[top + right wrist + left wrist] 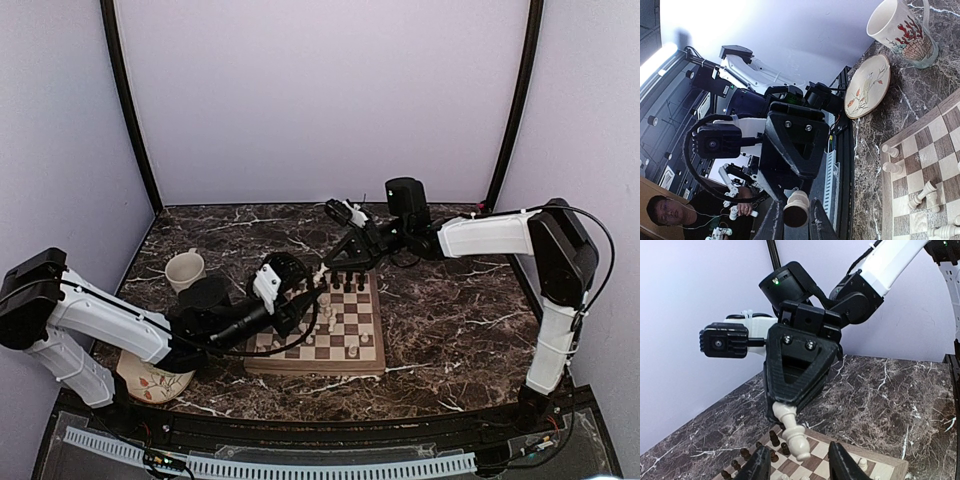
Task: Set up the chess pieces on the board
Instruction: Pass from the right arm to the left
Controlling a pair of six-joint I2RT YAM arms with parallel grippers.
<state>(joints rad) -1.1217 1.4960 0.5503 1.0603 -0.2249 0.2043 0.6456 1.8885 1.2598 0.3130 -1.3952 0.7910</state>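
Right hand (pixel 784 409) clamps tilted cream-white turned chess piece (pixel 792 432) | left hand (pixel 798 454) open | above chequered wooden board (pixel 345 340), 11 o'clock corner

Your board (pixel 320 366) lies below centre frame: dark chess pieces (pixel 347 281) upright along its upper edge, cream pieces (pixel 325 299) scattered, one cream piece (pixel 792 432) tilted aloft.

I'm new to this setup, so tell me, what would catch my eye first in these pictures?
Above the far side of the board, the right gripper pinches a tilted cream-white chess piece, its free end hanging between the open fingers of the left gripper, as if mid-handover. A mug and a bird-patterned plate sit left of the board.
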